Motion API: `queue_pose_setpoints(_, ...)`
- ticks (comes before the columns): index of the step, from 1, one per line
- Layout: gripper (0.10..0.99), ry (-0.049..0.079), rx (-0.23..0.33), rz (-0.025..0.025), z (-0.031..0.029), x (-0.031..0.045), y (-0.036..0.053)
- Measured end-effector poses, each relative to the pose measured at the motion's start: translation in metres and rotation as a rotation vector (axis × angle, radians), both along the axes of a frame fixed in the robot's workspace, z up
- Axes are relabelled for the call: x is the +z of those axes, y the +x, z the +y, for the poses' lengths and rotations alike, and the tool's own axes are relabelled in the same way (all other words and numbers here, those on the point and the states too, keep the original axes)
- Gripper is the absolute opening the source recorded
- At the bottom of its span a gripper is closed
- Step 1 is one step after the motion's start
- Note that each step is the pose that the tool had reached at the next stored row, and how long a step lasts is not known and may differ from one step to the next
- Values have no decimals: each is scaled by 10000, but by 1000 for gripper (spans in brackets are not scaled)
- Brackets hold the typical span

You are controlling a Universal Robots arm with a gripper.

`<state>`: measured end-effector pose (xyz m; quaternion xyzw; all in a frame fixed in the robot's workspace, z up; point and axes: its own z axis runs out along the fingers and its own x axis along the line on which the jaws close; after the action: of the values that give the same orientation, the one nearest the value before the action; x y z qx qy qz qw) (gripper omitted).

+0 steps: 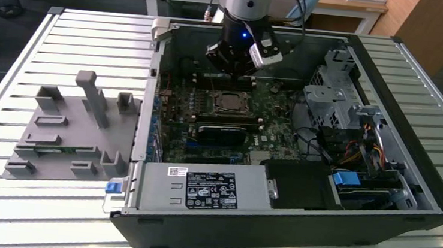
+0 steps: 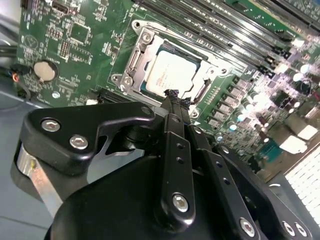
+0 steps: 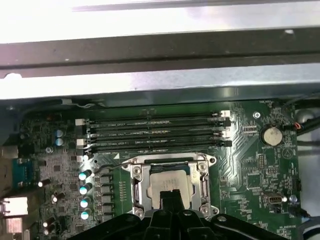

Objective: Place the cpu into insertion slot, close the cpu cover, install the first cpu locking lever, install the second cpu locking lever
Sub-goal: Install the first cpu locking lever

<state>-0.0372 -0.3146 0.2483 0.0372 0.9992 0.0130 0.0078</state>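
Observation:
The cpu [image 2: 172,70], a pale silvery square chip, lies flat in the insertion slot [image 2: 131,80] on the green motherboard inside the open computer case. The silvery cpu cover [image 2: 137,52] lies down around it, with the chip showing through the cut-out. My gripper [image 2: 172,97] hangs just above the near edge of the socket, its thin black fingers together with nothing between them. In the first wrist view the cpu [image 3: 165,182] and the cover [image 3: 202,182] sit just beyond my gripper [image 3: 171,196]. In the exterior view my gripper [image 1: 232,72] is over the far side of the socket [image 1: 228,102].
Long black memory slots [image 3: 155,132] run beside the socket, and a coin battery [image 3: 272,134] sits further off. A black card [image 1: 220,133], the power supply [image 1: 199,188] and a drive cage [image 1: 331,103] crowd the case. A grey fixture [image 1: 69,129] stands at the exterior view's left.

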Motion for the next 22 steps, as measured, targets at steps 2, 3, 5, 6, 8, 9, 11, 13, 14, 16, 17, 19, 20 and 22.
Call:
queue_pose_setpoints(2,106,1,70,0,0,0,-1)
queue_pose_setpoints(3,106,4,73,-1,0,-1,-10)
queue_pose_setpoints(5,106,7,73,-4,0,-1,-56)
queue_pose_setpoints(6,106,9,72,-6,0,0,-89)
queue_pose_setpoints(8,106,25,72,-15,0,-1,-151)
queue_pose_setpoints(9,106,37,72,-20,0,0,-173)
queue_pose_setpoints(11,106,52,71,-33,0,0,-198)
queue_pose_setpoints(13,106,53,71,-49,0,1,-240)
queue_pose_setpoints(14,106,54,71,-54,0,2,-255)
queue_pose_setpoints(16,106,55,72,-55,0,10,-273)
queue_pose_setpoints(17,106,57,72,-57,0,21,-282)
queue_pose_setpoints(19,106,60,72,-64,0,48,-300)
queue_pose_setpoints(20,106,61,71,-68,0,61,-311)
queue_pose_setpoints(22,106,60,71,-83,0,77,-345)
